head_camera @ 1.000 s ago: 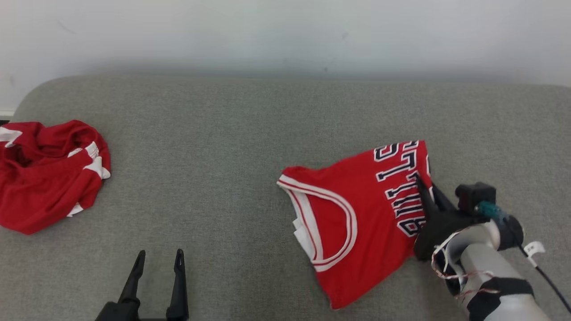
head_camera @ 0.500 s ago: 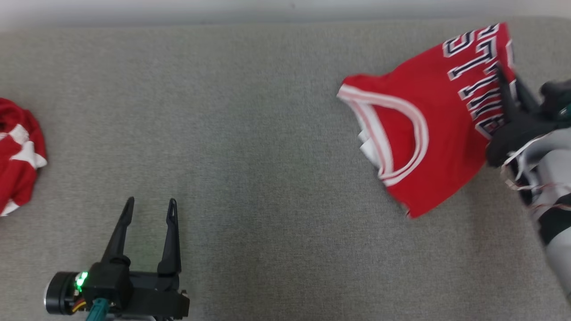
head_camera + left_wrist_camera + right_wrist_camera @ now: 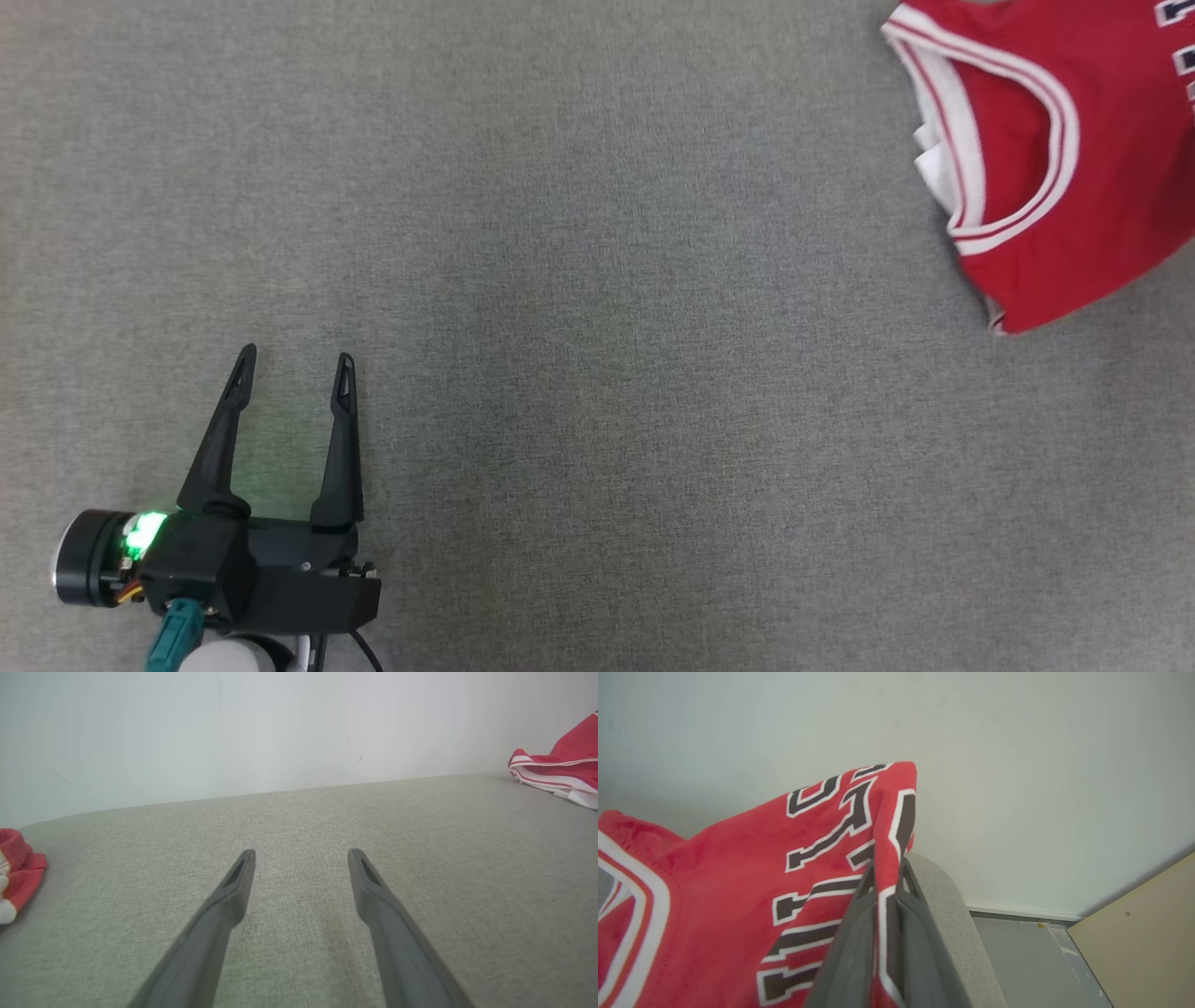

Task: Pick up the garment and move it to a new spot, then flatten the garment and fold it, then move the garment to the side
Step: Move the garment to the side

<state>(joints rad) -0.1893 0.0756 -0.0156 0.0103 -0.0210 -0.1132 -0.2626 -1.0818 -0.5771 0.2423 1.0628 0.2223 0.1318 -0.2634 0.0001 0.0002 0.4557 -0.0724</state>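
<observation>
Right wrist view: right hand [image 3: 887, 869] pinching garment [image 3: 714, 882] edge; left hand [image 3: 296, 355] spread wide, empty, low over cushion [image 3: 653, 373].

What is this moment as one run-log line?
step: move aside | right gripper: shut on jersey, lettered edge | left gripper: open, empty, over cushion | crumpled garment: cushion's left end

Head cam stares down at the grey upholstered surface [image 3: 597, 280], left wrist cam skims low across it toward the wall [image 3: 233, 732], right wrist cam's right up against the red jersey [image 3: 714, 882] all three share.
</observation>
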